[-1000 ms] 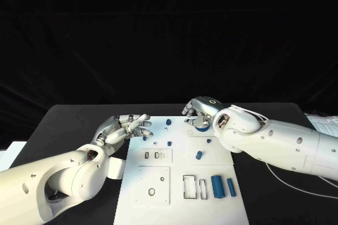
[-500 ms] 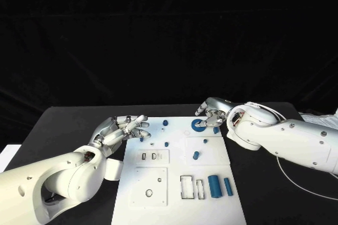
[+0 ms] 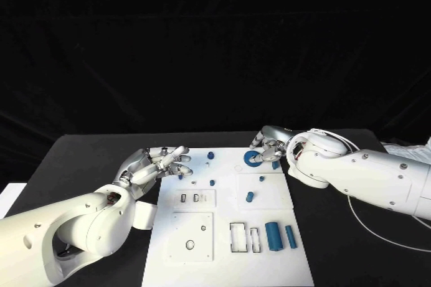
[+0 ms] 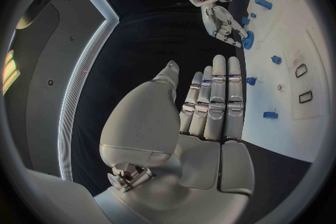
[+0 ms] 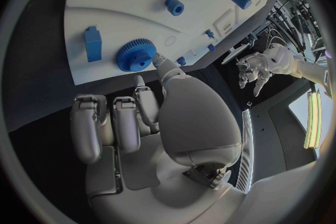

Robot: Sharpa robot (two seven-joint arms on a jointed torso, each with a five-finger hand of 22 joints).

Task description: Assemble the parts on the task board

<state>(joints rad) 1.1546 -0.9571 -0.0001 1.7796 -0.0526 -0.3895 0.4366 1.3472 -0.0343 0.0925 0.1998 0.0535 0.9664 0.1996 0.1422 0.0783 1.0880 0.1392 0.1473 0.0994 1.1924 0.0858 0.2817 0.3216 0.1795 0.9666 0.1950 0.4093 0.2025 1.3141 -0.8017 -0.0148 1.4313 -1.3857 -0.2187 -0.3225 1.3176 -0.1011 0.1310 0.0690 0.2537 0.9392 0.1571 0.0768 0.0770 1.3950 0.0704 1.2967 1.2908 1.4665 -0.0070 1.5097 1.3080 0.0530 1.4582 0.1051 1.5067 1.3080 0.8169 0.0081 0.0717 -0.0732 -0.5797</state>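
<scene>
We reach our left hand (image 3: 157,164) in from the lower left of the head view, fingers spread and holding nothing, while our right hand (image 3: 269,147) curls its fingers inward at centre right.

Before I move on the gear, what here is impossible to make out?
- Head view: whether the right hand touches the blue gear; its thumb covers part of the gear's right side.
- Right wrist view: a fingertip meets the gear's rim; grip unclear.
- Head view: small far-end parts too small to identify.
</scene>
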